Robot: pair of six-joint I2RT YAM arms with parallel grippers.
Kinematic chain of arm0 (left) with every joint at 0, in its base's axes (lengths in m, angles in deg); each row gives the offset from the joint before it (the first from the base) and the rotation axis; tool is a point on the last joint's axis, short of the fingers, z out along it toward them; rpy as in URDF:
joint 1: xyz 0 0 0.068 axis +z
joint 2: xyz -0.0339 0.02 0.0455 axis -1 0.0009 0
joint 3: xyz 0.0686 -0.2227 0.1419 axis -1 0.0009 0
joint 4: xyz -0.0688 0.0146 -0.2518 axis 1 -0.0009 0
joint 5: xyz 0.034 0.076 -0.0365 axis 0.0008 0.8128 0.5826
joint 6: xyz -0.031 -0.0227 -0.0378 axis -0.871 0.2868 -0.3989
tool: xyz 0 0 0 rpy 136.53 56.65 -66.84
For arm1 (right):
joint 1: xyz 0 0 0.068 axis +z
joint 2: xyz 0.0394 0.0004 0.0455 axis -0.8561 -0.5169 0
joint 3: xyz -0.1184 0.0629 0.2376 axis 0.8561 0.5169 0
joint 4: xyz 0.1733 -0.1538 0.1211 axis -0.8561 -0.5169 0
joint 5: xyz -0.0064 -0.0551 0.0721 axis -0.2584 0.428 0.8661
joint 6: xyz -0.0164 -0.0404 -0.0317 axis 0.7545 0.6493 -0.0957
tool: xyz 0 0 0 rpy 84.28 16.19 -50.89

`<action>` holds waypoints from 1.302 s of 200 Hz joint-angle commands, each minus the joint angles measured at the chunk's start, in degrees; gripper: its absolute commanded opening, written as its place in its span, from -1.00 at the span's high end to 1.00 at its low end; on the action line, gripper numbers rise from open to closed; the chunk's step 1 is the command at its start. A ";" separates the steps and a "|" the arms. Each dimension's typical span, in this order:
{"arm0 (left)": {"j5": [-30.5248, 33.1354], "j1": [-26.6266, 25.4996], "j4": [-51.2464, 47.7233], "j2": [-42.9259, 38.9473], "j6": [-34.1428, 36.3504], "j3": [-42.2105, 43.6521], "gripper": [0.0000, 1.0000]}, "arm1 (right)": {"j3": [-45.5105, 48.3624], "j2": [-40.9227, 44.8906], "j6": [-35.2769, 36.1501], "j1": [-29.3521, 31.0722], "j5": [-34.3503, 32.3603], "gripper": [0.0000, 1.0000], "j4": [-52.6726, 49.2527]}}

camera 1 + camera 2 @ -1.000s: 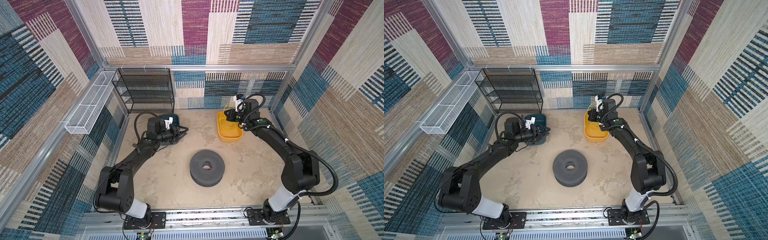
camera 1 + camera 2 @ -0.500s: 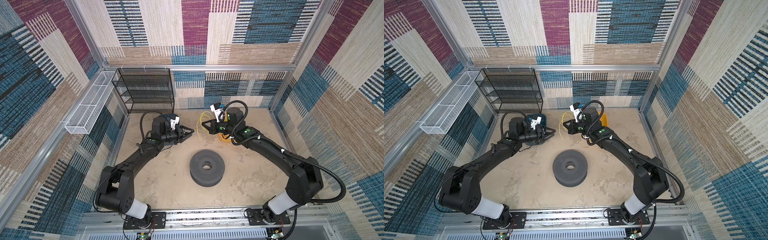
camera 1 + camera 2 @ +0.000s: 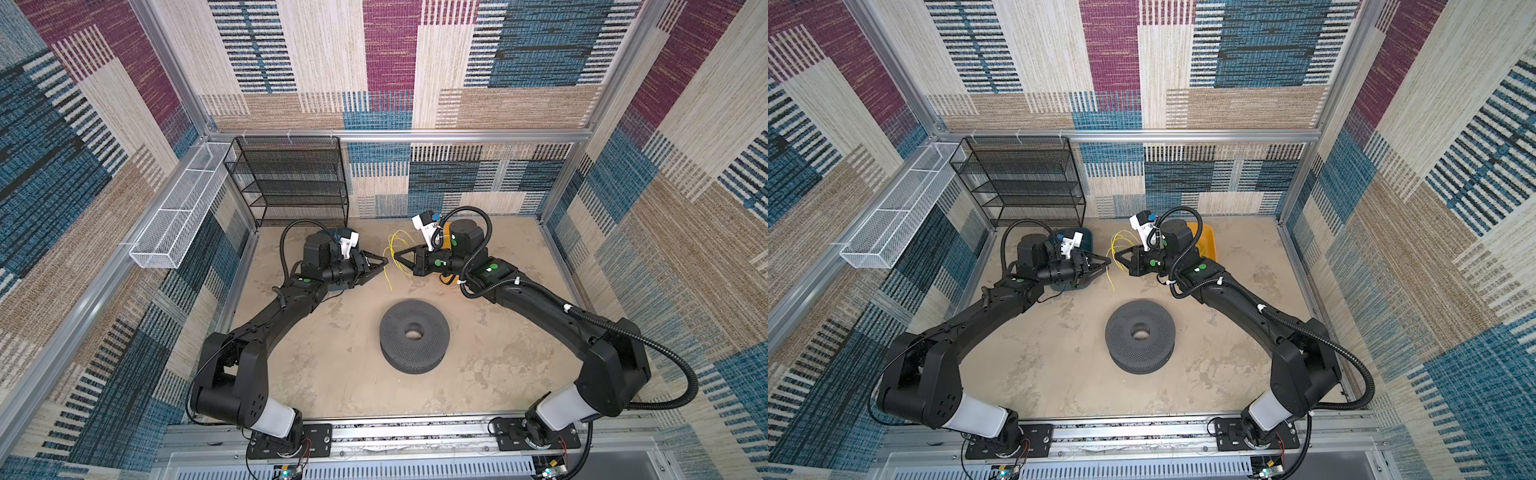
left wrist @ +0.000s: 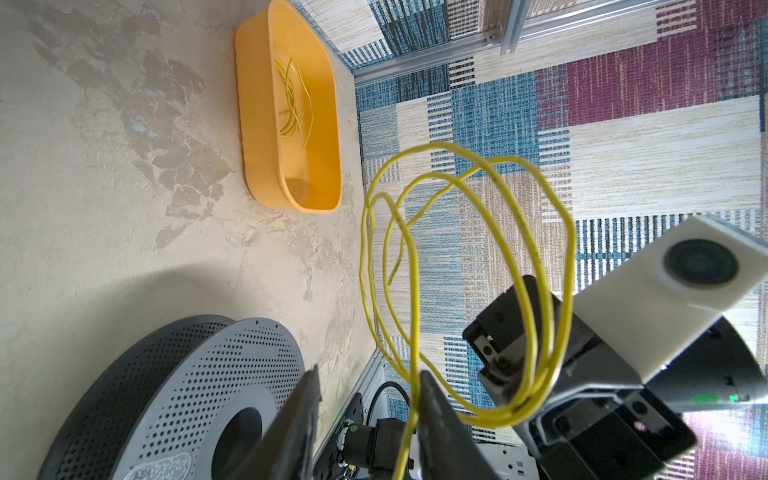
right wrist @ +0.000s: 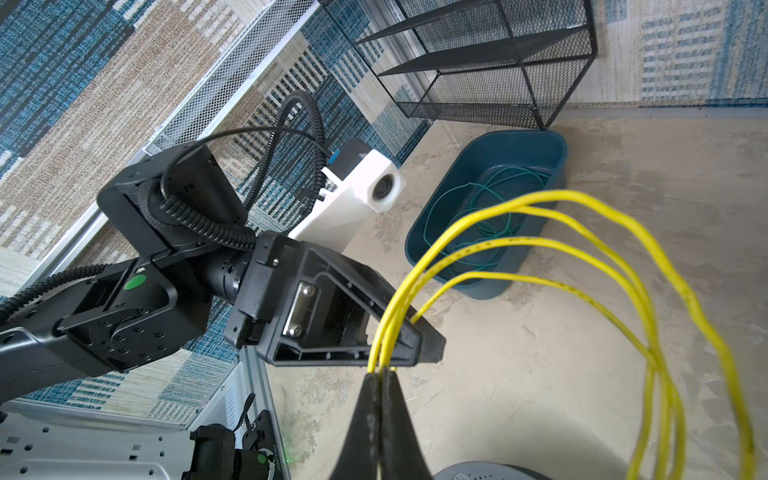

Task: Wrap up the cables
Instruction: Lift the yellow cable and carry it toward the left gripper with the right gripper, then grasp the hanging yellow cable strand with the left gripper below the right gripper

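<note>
R gripper pinched shut on looped yellow cable, held in air above table. L gripper part-open, jaws apart, one strand hanging between them.

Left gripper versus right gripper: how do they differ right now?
The left gripper has its jaws open, while the right gripper has its jaws shut. The right gripper pinches the looped yellow cable. The left gripper grips nothing, though one strand runs through its gap. Both are raised over the table, tips facing each other near its back.
</note>
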 commanded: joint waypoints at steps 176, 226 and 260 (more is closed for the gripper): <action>1.21 0.41 -1.12 -0.65 2.31 -0.24 1.00 | 7.07 5.74 -4.80 -2.52 -12.39 0.95 7.07; 2.36 0.66 -1.33 -1.71 2.76 0.19 1.00 | 10.87 7.87 -6.61 -4.45 -13.56 0.93 8.80; 2.27 0.81 -1.30 -1.66 2.77 0.06 1.00 | 11.25 7.04 -6.49 -4.60 -13.81 0.79 8.28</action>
